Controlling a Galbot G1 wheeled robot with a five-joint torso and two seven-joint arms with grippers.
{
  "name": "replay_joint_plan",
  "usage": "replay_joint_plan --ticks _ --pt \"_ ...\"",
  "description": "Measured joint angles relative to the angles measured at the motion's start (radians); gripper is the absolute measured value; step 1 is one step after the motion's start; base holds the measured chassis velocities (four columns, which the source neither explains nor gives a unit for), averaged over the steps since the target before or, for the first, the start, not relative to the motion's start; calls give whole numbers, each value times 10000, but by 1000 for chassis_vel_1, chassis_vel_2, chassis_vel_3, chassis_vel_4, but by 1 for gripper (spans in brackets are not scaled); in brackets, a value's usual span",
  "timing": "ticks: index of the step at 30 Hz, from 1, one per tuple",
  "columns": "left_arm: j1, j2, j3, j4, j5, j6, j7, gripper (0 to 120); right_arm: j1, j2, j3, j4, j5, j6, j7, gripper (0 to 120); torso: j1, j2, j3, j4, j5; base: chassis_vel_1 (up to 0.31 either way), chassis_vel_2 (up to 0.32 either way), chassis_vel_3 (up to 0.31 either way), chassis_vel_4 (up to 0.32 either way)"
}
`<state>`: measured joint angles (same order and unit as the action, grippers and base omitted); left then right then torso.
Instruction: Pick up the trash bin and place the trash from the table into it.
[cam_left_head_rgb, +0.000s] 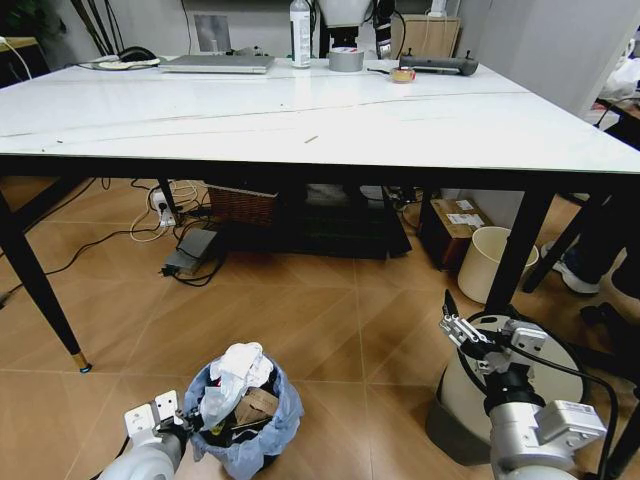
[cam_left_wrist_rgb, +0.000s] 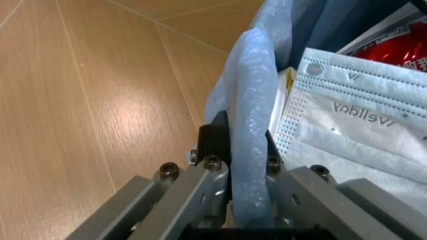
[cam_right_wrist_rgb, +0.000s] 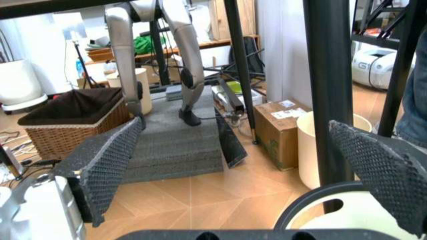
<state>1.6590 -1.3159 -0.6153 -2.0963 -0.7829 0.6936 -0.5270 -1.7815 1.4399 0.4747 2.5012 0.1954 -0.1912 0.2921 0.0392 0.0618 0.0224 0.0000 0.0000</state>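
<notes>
The trash bin, lined with a crinkly light-blue bag, stands on the wooden floor in front of the table. Trash fills it: crumpled white tissue and brown cardboard on top. My left gripper is shut on the bin's left rim. In the left wrist view the fingers pinch the blue bag rim, with a face mask and a red wrapper inside. My right gripper hangs open low on the right, its pads wide apart.
A large black-rimmed white bin sits under the right gripper, a cream bucket and a cardboard box beyond it. Black table legs, a wicker basket and cables lie underneath. Laptop and tape roll rest on top.
</notes>
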Motion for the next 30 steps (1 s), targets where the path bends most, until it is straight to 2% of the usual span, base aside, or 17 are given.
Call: replay_joint_plan --ticks 21,23,27,30 --pt "-148 71 -78 413 -51 -111 39 0 13 -5 21 -2 -42 -5 -20 100 2 14 12 0 0 0 0 0 0" --pt "-147 77 -78 428 -56 -112 21 3 27 -5 27 -3 -42 -8 -23 100 2 15 12 0 0 0 0 0 0" --pt "-149 82 -90 506 -72 -130 -11 20 73 -21 43 -6 -32 -32 -35 100 2 16 13 0 0 0 0 0 0" --pt "-143 99 -112 517 -101 -135 -12 29 92 -25 45 -7 -25 -35 -37 100 3 16 14 0 1 0 0 0 0"
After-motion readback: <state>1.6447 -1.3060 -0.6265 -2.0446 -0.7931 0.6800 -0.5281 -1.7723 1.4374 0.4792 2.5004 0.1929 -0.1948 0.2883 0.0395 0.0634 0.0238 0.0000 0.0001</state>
